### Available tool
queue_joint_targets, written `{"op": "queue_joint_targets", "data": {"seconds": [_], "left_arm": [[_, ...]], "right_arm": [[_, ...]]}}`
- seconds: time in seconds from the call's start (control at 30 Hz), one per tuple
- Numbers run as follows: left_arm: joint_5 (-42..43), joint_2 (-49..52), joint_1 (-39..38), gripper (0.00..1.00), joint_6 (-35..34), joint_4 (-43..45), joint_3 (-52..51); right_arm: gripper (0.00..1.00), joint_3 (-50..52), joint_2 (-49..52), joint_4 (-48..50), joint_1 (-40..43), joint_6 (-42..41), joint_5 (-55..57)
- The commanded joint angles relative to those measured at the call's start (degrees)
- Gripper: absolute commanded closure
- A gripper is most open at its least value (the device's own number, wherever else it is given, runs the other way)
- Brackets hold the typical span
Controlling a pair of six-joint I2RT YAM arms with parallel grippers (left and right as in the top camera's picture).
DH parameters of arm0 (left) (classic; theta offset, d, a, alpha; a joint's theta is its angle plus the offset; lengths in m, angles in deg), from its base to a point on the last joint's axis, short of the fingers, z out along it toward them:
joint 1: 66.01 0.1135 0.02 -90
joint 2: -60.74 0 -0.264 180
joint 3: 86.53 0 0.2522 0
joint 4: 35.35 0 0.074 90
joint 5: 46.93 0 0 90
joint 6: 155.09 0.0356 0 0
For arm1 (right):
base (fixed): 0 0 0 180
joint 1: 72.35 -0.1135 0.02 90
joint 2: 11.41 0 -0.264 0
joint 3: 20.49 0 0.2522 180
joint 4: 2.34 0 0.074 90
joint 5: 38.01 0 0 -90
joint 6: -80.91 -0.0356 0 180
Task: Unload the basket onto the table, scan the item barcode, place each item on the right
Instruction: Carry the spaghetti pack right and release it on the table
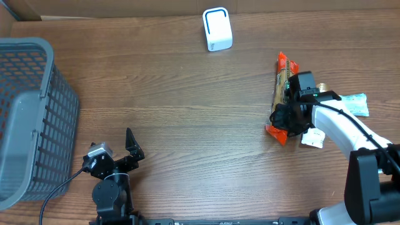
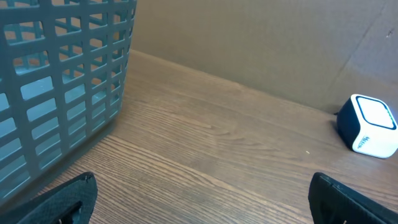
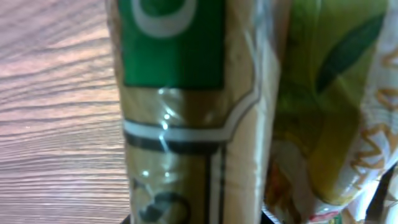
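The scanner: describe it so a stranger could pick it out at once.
Start at the wooden table and look to its far edge, between the grey basket on the left and the orange packet on the right. There sits the scanner, a small white box on its own. Only it bears a rounded blue outline on its face.

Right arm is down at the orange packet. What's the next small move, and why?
Probably lift the snack packet straight up off the table. The right gripper looks closed around its middle, yet the packet appears to lie on the wood, and the white scanner sits well away at the far edge, so it needs clearance before travelling there.
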Motion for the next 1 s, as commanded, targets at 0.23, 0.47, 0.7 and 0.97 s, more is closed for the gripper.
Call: {"op": "queue_joint_targets", "data": {"seconds": [0.23, 0.47, 0.7, 0.97], "left_arm": [[-0.81, -0.59, -0.35, 0.0, 0.92, 0.0, -0.07], [-0.81, -0.59, -0.35, 0.0, 0.92, 0.0, -0.07], [-0.81, -0.59, -0.35, 0.01, 0.92, 0.0, -0.07], [-0.81, -0.59, -0.35, 0.0, 0.92, 0.0, -0.07]], "right_arm": [[0.31, -0.52, -3.43, -5.53, 3.85, -3.08, 4.79], [0.19, -14.4, -12.33, -19.32, 3.21, -1.88, 2.67], [0.19, -28.33, -23.96, -34.36, 3.21, 0.9, -7.78], [0.07, -32.59, -39.74, -42.1, 3.21, 1.07, -7.87]]}}
